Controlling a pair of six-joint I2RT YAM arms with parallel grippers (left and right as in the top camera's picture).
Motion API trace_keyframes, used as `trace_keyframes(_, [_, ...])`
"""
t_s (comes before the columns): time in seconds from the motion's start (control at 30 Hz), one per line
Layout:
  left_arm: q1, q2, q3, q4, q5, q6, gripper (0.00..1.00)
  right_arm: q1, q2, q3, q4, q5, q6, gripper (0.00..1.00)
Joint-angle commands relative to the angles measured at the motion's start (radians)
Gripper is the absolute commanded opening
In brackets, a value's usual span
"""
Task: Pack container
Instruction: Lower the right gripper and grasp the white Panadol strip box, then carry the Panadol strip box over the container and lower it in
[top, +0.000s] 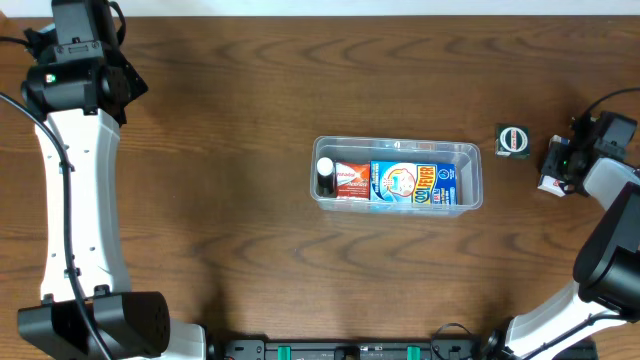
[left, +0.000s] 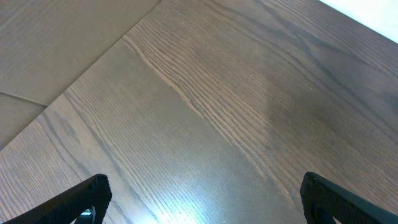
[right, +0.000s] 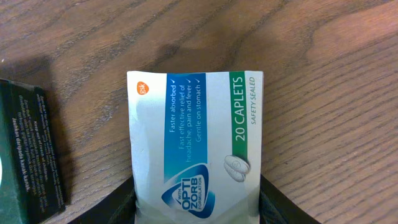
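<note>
The right claw (right: 198, 210), near the right edge of the counter (top: 230, 120), is closed on a white caplet box (right: 198, 137), with a dark finger (right: 118, 210) against each long side. The box's print reads "20 caplets". Its near end is cut off by the bottom of the wrist view, and from overhead the arm covers most of it. A dark green box (right: 28, 155) lies just beside it without touching, cut off by the left border.

The left claw (left: 202, 199), at the far left corner, is spread wide over bare wood, with only its fingertips showing.

The container (top: 400, 145), clear plastic with rounded corners, sits near the counter's middle, a little toward the right edge. Inside, side by side, are a small bottle (top: 325, 178), a red and white box (top: 350, 180) and a blue box (top: 412, 184).
</note>
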Motion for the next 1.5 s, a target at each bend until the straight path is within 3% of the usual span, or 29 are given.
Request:
trace_keyframes(0.0, [0.002,-0.014,0.011,-0.002,-0.016,-0.002,0.98,-0.003,-0.040,0.038,-0.019,-0.009,0.001,0.47])
trace_keyframes(0.33, [0.002,-0.014,0.011,-0.002,-0.016,-0.001,0.98,0.090,-0.202,0.171,-0.213,-0.025,-0.064,0.42])
trace_keyframes(0.6, [0.002,-0.014,0.011,-0.002,-0.016,-0.002,0.98,0.301,-0.362,0.324,-0.483,-0.142,-0.270,0.45])
trace_keyframes(0.83, [0.002,-0.014,0.011,-0.002,-0.016,-0.002,0.98,0.501,-0.481,0.334,-0.617,-0.162,-0.381,0.41])
trace_keyframes(1.17, [0.002,-0.014,0.011,-0.002,-0.016,-0.002,0.98,0.731,-0.476,0.332,-0.792,-0.162,-0.578,0.48])
trace_keyframes(1.47, [0.002,-0.014,0.011,-0.002,-0.016,-0.002,0.98,0.764,-0.421,0.307,-0.871,-0.166,-0.763,0.48])
